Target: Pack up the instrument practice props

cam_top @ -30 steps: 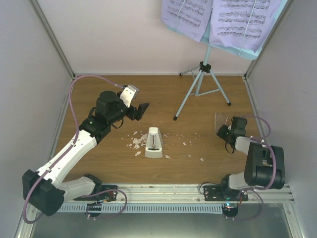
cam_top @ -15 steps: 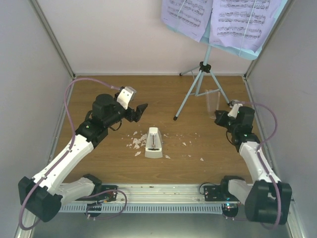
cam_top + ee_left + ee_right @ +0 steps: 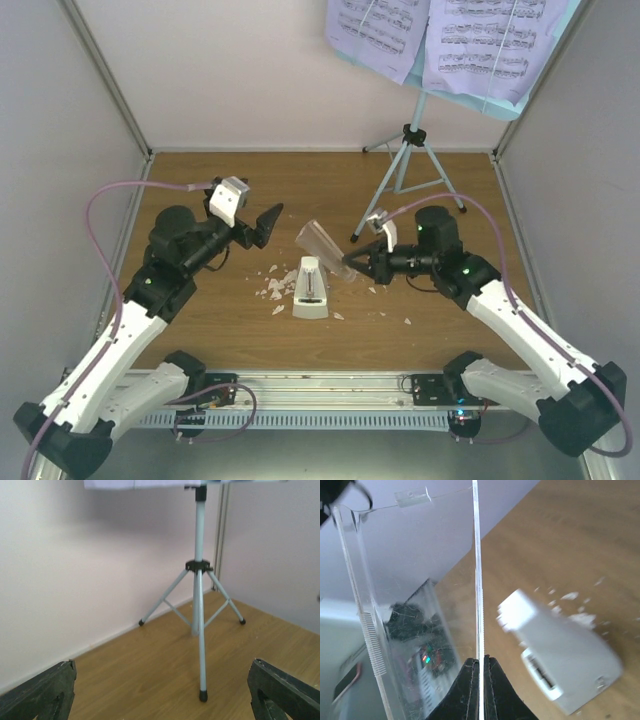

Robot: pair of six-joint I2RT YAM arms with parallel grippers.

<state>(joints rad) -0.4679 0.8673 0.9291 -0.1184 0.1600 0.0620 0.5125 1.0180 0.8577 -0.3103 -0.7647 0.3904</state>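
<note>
— Metronome, small, white, pyramid-shaped (image 3: pixel 310 290): where did the overhead view place it, and why there?
— Upright on the brown wooden table (image 3: pixel 320 180), between the two arms, among scattered white crumbs (image 3: pixel 272 290). The right gripper (image 3: pixel 352 260) was clenched on a clear plastic cover (image 3: pixel 320 243), held tilted just above and beside the metronome. Judgement: this was the metronome's own cover, positioned for refitting before packing. The left gripper (image 3: pixel 266 225) hung clear of everything, pointing toward the back. The light-blue tripod music stand (image 3: pixel 405 165) stood at the back right, well apart, with pale lavender sheet-music pages (image 3: pixel 440 40) on its desk.
— What did the left wrist view add?
— The jaw state, which the overhead view could not settle: spread wide, with nothing between the fingers (image 3: pixel 45 695). The stand's three legs filled the frame, splayed on the wood, and only the lower edge of the pages showed at the top. Judgement: this arm was aimed at the stand.
— And the right wrist view?
— The grip itself. Both fingers were pinched shut on one thin wall of the cover, seen edge-on. The metronome appeared lower right, blurred, apart from the cover. Neither stand nor pages showed in that view.
</note>
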